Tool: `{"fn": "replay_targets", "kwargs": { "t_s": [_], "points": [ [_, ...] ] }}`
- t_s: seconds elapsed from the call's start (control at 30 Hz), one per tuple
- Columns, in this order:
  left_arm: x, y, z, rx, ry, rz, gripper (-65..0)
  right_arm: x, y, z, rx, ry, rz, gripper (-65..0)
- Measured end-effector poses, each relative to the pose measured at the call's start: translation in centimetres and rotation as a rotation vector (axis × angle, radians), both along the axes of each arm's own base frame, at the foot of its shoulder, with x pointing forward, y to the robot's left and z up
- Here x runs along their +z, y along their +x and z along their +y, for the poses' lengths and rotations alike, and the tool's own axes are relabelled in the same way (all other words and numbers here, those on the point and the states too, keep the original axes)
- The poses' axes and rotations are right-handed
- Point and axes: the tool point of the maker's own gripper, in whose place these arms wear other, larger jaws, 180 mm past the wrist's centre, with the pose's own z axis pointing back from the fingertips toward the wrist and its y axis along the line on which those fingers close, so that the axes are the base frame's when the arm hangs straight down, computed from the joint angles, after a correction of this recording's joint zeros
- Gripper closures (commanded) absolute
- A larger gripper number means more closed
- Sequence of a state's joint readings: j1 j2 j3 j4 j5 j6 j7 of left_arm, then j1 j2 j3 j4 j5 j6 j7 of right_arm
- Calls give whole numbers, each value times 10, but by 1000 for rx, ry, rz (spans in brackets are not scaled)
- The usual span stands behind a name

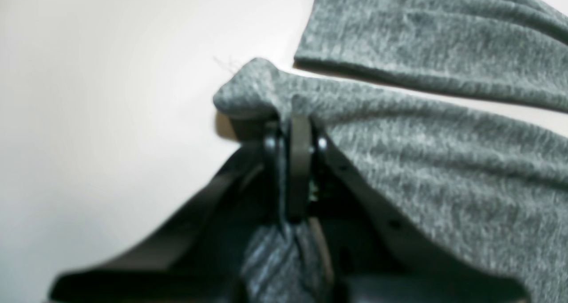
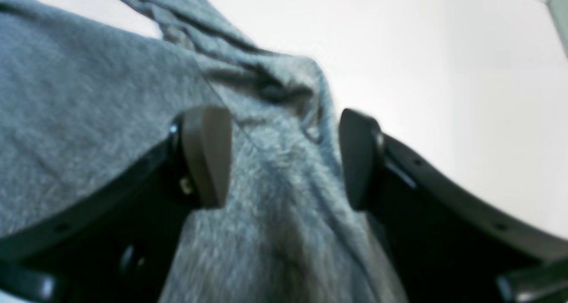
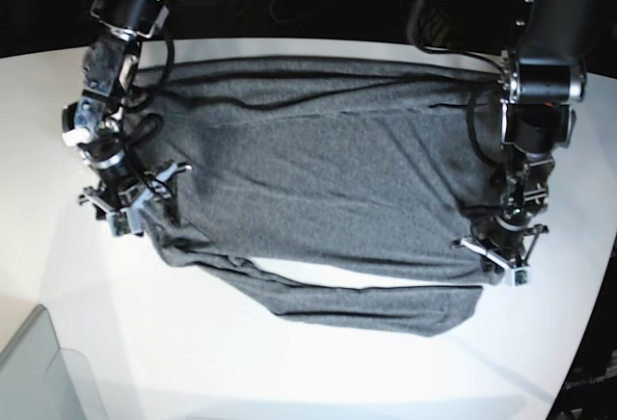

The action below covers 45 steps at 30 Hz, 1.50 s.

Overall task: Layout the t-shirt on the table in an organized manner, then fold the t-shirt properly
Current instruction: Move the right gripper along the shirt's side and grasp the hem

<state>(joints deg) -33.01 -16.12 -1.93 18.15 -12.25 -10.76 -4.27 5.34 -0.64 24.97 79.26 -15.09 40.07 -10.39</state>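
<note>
T-shirt [image 3: 318,179] lay spread across the table [image 3: 289,372], long axis running side to side in the base view, roughly parallel to the table's far edge. Front edge not flat: one narrow strip of cloth trailed forward and sideways below the body, a sliver of white showing between them.

Left hand [image 1: 295,130] was at the shirt's end on the base view's right, fingers pressed together on a bunched fold of the grey knit; in the wrist view the cloth ran between the pads and hung out behind them. A corner of fabric curled just beyond the tips.

Right hand [image 2: 284,156] was at the opposite end, fingers spread wide, straddling a ridge of fabric but not closed on it. Both pads appeared clear of the cloth between them.

Judgement: each arm sat at its own end of the long axis. One end gripped, other not; right hand probably needs to close before any pull along that axis can tension the shirt.
</note>
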Motion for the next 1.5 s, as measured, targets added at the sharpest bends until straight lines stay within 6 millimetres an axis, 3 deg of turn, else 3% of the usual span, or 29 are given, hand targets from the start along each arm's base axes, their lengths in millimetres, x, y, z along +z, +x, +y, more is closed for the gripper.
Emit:
{"fn": "replay_targets", "kwargs": {
  "t_s": [0.23,0.5,0.6,0.7,1.03,1.1,1.27,1.5],
  "points": [
    [-1,-1,0,0,0,6,-1,-25,38,8,17,42,83,-389],
    [-1,-1,0,1,0,6,-1,-21,65,-18,-39,94,91,-389],
    [-1,-1,0,1,1,7,-1,-26,67,-25,-46,103,109,-389],
    [-1,-1,1,1,1,7,-1,-43,58,-28,-45,109,162,-389],
    [-1,-1,0,1,0,7,-1,-47,56,-21,-39,128,159,-374],
    [-1,-1,1,1,0,7,-1,-47,56,-21,-39,128,161,-312],
    [5,2,-2,-2,-8,8,0,-48,55,-21,-39,127,167,-8],
    [18,-14,3,5,-74,23,0,-47,54,-30,-48,112,169,0]
  ]
}}
